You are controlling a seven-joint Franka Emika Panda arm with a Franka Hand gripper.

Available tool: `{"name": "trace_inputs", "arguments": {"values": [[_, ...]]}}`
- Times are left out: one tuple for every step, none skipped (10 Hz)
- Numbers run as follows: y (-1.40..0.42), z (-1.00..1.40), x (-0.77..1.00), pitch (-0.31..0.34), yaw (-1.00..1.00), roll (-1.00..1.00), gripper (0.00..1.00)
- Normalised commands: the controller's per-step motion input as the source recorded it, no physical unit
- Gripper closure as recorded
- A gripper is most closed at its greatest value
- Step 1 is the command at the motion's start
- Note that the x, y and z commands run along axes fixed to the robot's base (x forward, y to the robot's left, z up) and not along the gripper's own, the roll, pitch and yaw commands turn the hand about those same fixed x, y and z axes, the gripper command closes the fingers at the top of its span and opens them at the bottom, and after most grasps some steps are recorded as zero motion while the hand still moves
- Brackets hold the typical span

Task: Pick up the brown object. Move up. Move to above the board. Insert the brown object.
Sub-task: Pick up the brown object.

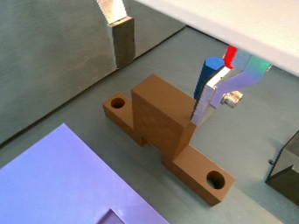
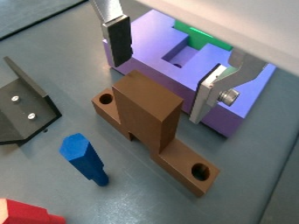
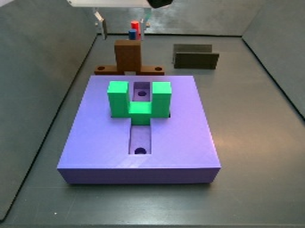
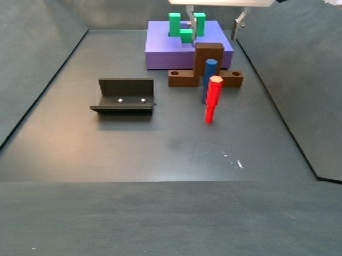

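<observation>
The brown object (image 2: 146, 112) lies flat on the grey floor: a bar with a round hole near each end and a tall block at its middle. It shows in both wrist views (image 1: 162, 118) and both side views (image 3: 128, 57) (image 4: 210, 62), right next to the short end of the purple-blue board (image 3: 179, 134). The board carries a green U-shaped block (image 3: 139, 98) and a lengthwise slot. My gripper (image 2: 163, 80) is open and empty above the brown object, one finger (image 2: 114, 39) on each side of the tall block, not touching it. In a side view its white body (image 3: 119, 3) and fingers show.
A blue peg (image 2: 84, 157) and a red peg (image 4: 210, 102) stand upright close to the brown object, on the side away from the board (image 4: 171, 50). The dark fixture (image 4: 124, 97) stands further off, also in a wrist view (image 2: 24, 105). Dark walls ring the floor.
</observation>
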Motion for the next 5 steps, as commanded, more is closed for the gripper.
{"name": "trace_inputs", "arguments": {"values": [[0.01, -0.03, 0.08, -0.037, 0.27, -0.17, 0.0], [0.05, -0.08, 0.02, -0.044, 0.23, -0.15, 0.0], [0.05, -0.14, 0.0, -0.041, 0.16, -0.09, 0.0], [0.01, -0.2, 0.03, -0.019, 0.06, -0.03, 0.0], [0.0, -0.2, 0.15, 0.0, 0.0, 0.0, 0.0]]}}
